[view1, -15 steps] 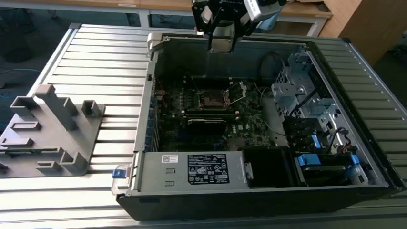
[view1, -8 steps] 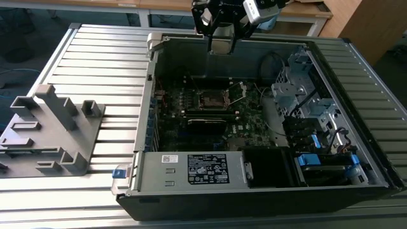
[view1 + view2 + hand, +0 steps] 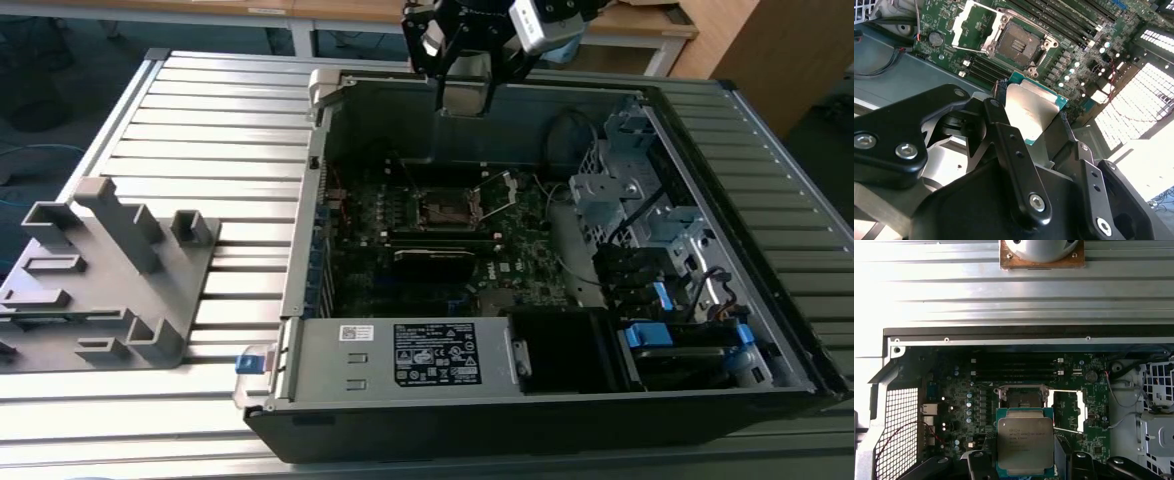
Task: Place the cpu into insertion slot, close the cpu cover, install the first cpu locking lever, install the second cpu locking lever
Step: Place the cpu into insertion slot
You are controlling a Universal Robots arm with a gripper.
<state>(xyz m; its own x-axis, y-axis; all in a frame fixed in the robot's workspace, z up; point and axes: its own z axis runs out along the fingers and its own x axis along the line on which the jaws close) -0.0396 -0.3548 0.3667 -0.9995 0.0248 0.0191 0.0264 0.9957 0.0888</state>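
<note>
My gripper (image 3: 463, 100) hangs above the far wall of the open computer case and is shut on the cpu (image 3: 1025, 442). The cpu (image 3: 1031, 112) is a flat square chip with a dull metal top and a green edge, pinched between the two black fingers (image 3: 1004, 135). The insertion slot (image 3: 1021, 399) lies bare on the green motherboard, away from the chip and lower down. It is a square socket (image 3: 1016, 46) with a dark centre, also seen from outside (image 3: 443, 210). Beside it the cpu cover (image 3: 971, 25) is swung open, a thin silvery frame (image 3: 1069, 410).
Long black memory slots (image 3: 1016, 367) run beside the socket. Metal case walls (image 3: 320, 200) ring the board. A drive cage with cables (image 3: 641, 210) fills the exterior view's right, and a labelled metal box (image 3: 400, 355) sits at the front. A grey fixture (image 3: 107, 275) stands outside on the exterior view's left.
</note>
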